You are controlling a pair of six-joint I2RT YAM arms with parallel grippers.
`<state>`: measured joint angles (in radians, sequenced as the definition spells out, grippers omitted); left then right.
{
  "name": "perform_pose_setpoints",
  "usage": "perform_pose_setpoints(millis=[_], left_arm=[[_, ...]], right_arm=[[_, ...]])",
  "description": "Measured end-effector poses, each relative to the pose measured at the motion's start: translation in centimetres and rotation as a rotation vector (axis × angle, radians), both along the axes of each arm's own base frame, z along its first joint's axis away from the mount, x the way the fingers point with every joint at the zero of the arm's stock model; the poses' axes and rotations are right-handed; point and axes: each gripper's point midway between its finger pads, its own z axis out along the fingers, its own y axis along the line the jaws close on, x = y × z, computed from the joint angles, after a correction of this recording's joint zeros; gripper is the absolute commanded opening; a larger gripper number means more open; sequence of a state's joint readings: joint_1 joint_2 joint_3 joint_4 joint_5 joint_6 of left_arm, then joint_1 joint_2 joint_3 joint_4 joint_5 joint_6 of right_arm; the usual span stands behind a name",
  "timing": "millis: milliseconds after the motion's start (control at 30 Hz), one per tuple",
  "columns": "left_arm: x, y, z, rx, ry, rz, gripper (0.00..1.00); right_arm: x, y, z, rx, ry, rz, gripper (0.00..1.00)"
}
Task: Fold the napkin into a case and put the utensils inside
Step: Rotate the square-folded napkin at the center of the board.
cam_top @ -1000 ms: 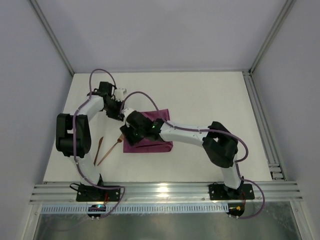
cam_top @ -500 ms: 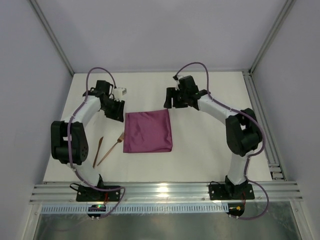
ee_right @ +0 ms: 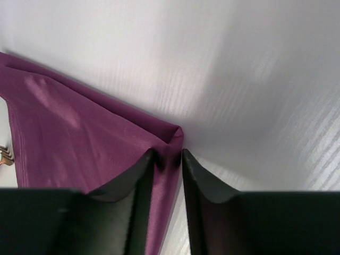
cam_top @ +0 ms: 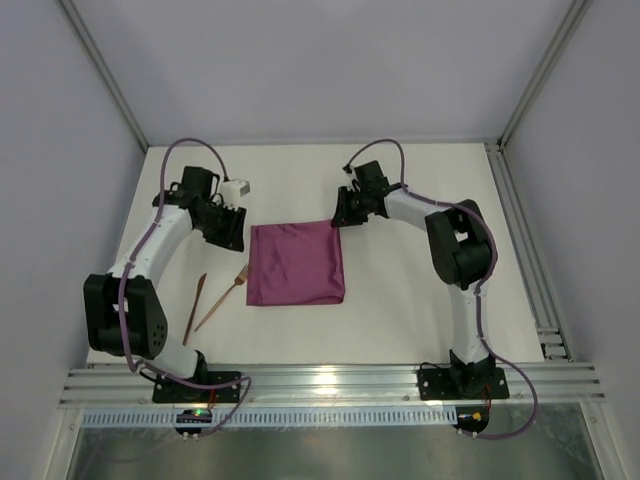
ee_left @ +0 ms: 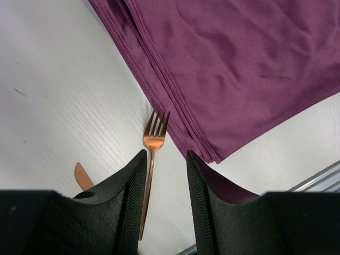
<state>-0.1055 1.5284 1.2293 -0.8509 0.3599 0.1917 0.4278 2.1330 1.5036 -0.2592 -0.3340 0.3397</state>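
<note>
Lying flat and folded on the white surface (cam_top: pixel 420 290), the napkin (cam_top: pixel 296 263) has kept its place over the last half second. The fork (cam_top: pixel 220 301) and the second copper utensil (cam_top: pixel 196 304) rest as before just off the napkin's near left corner, the fork's tines almost touching the cloth edge. A second ago the right arm stretched across the napkin to its left edge. It has since swung away and now bends round to the napkin's far right corner. The left arm's elbow has dropped toward the near edge of the surface, while its hand has stayed by the napkin's far left corner.

The left hand (cam_top: pixel 229 226) hangs just beyond that far left corner, tilted down. Its wrist view shows the fingers (ee_left: pixel 132 202) apart with nothing between them, and the fork lying on the surface under the gap. The right hand (cam_top: pixel 340 211) sits low at the far right corner. Its fingers (ee_right: pixel 139 183) straddle the folded corner tip with only a narrow gap and cloth between them, but whether they actually pinch it cannot be told.
</note>
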Motion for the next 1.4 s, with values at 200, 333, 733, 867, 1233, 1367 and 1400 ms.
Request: perform_pose_setpoints(millis=[200,333,733,867,1233,1367,1400], left_arm=[[-1.3,-0.2,-0.8,0.009,0.046,-0.021,0.38],[-1.7,-0.3,-0.9,0.016,0.056,-0.043,0.38],[-3.0,-2.2,-1.1,0.062,0.067,-0.137,0.37],[-3.4,-3.2,-0.6,0.072,0.062,-0.177,0.37],[-4.5,-2.8,-2.0,0.136,0.103,-0.201,0.41],[-6.0,-2.1,-3.7,0.165,0.174,-0.204,0.41],[-6.4,-1.9,-4.3,0.172,0.197,-0.207,0.41]], right_arm=[[-1.1,0.3,-1.1,0.051,0.02,-0.018,0.03],[-2.8,-0.6,-1.1,0.07,0.027,-0.051,0.03],[-17.0,-10.0,-1.7,-0.016,0.071,-0.427,0.03],[-24.2,-5.6,-1.7,-0.035,0.108,-0.271,0.22],[-26.9,-5.3,3.9,-0.157,0.106,-0.079,0.81],[-21.5,-5.2,6.7,-0.094,0.009,-0.077,0.81],[-20.0,-5.1,7.1,-0.085,-0.01,-0.075,0.8]])
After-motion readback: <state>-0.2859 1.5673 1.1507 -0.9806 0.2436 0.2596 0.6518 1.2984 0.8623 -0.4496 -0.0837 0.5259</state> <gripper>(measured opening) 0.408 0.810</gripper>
